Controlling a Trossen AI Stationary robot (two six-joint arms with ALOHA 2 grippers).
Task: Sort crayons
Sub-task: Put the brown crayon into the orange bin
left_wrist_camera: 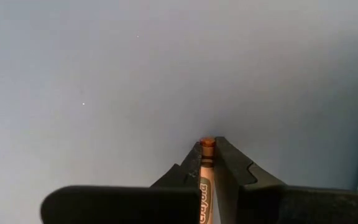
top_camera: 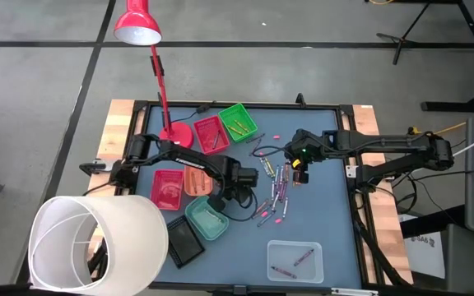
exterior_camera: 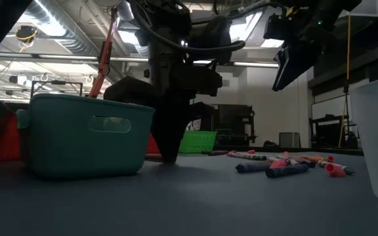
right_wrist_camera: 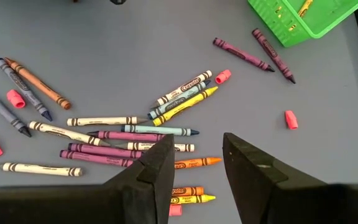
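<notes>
Many crayons (right_wrist_camera: 135, 134) in mixed colours lie loose on the blue-grey table (top_camera: 319, 214), right of centre. My right gripper (right_wrist_camera: 197, 146) hangs open above this pile, touching nothing. My left gripper (top_camera: 219, 202) points straight down beside the teal tray (top_camera: 206, 219), with its fingertips at the table top (exterior_camera: 169, 157). It is shut on an orange crayon (left_wrist_camera: 207, 177). A few crayons lie in the green tray (top_camera: 237, 122), the red tray (top_camera: 211, 134) and the clear tray (top_camera: 295, 260). My left gripper pinches the orange crayon's long sides (left_wrist_camera: 206, 163) between its two fingers, which come from above, pointing down. The crayon runs through the gap between them, and its blunt end (left_wrist_camera: 207, 143) shows just past the fingertips. Whether it rests on the table I cannot tell.
An orange tray (top_camera: 196, 179) and a pink tray (top_camera: 167, 187) stand left of my left gripper; a black tray (top_camera: 183, 243) sits nearer the front. A red desk lamp (top_camera: 151, 49) stands at the back left, and a large white cylinder (top_camera: 97, 242) at the front left. Pink erasers (right_wrist_camera: 291, 119) lie among the crayons.
</notes>
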